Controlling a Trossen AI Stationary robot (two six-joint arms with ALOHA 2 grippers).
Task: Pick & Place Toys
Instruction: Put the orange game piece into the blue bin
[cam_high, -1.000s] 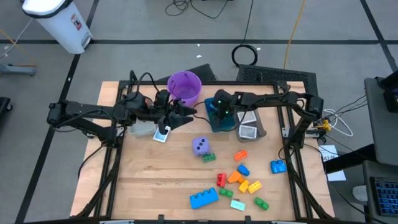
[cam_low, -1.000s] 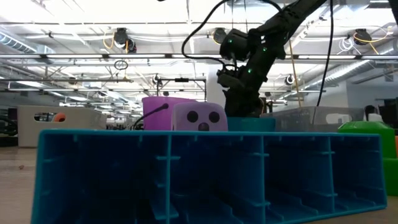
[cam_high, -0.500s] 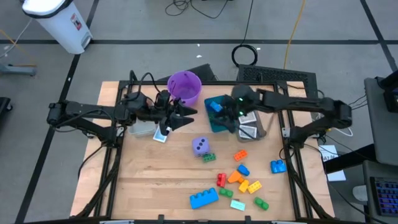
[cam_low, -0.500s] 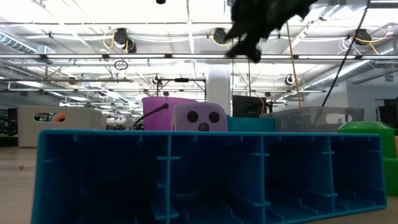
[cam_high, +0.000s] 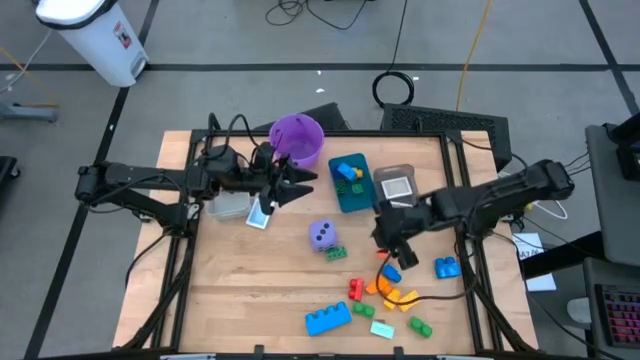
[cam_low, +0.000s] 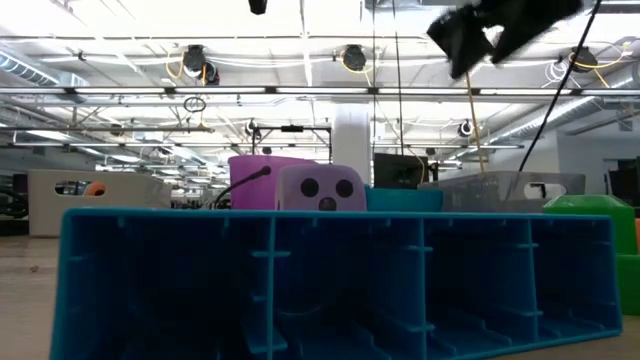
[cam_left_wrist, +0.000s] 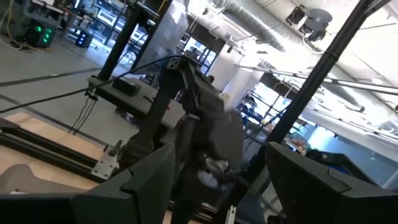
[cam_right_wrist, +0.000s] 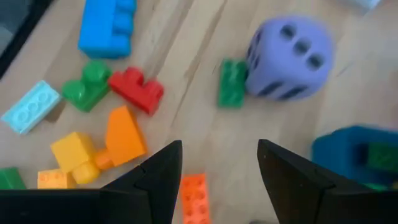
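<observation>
My right gripper (cam_high: 388, 243) hangs open and empty over the loose bricks (cam_high: 385, 287) to choose the next one, while my left gripper (cam_high: 295, 184), open, waits beside the bucket (cam_high: 297, 139).

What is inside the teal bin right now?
The teal bin holds a blue brick and small green and yellow pieces. Anything beneath them is hidden.

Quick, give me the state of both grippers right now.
Left gripper: open, empty, beside the purple bucket.
Right gripper: open, empty, above the orange brick.
</observation>
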